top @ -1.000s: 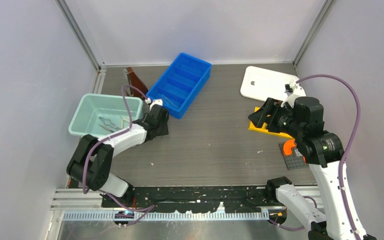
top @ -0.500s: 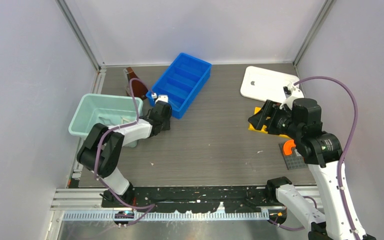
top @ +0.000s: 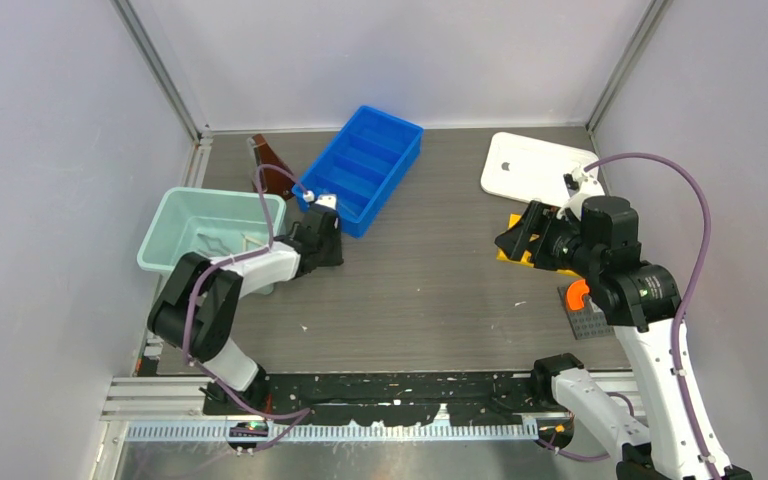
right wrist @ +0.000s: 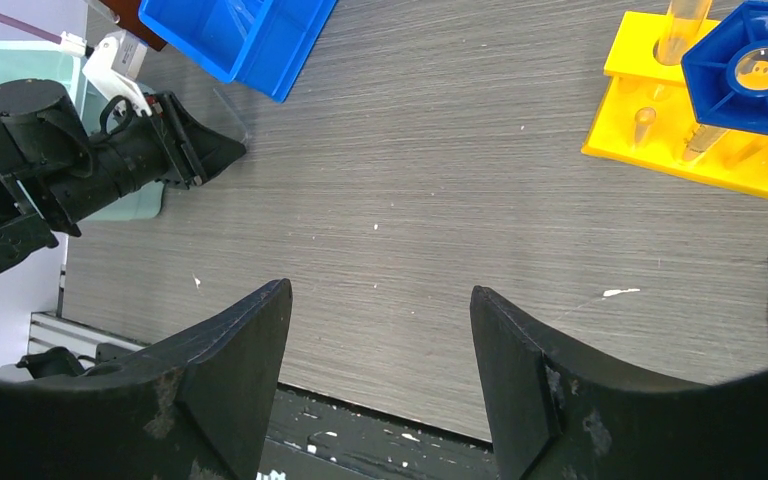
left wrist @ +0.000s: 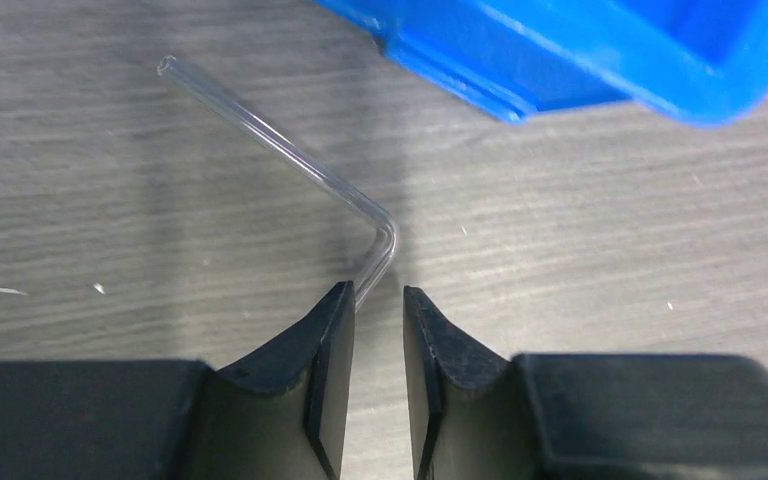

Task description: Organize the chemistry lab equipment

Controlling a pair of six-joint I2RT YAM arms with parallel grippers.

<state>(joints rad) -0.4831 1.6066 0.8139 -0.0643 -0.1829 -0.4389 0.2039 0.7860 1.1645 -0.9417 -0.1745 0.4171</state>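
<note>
A bent clear glass tube (left wrist: 290, 160) lies on the table beside the blue bin (left wrist: 580, 50). My left gripper (left wrist: 378, 290) is low over the table with its jaws a narrow gap apart. The tube's near end runs under the left fingertip (left wrist: 338, 300), and only table shows in the gap. In the top view the left gripper (top: 334, 248) sits by the bin's near corner. My right gripper (right wrist: 380, 290) is wide open and empty above the table, next to the yellow rack (right wrist: 650, 140) holding a blue-capped tube (right wrist: 750, 65). Silver tongs (top: 215, 248) lie in the teal bin (top: 175, 215).
A blue divided bin (top: 360, 168) stands at the back centre with a brown bottle (top: 270, 165) to its left. A white lid (top: 530, 165) lies at the back right. An orange piece on a grey plate (top: 580, 295) sits near the right arm.
The left arm's elbow has shifted only slightly while its gripper stayed by the blue bin's corner. The right gripper has sunk slightly.
</note>
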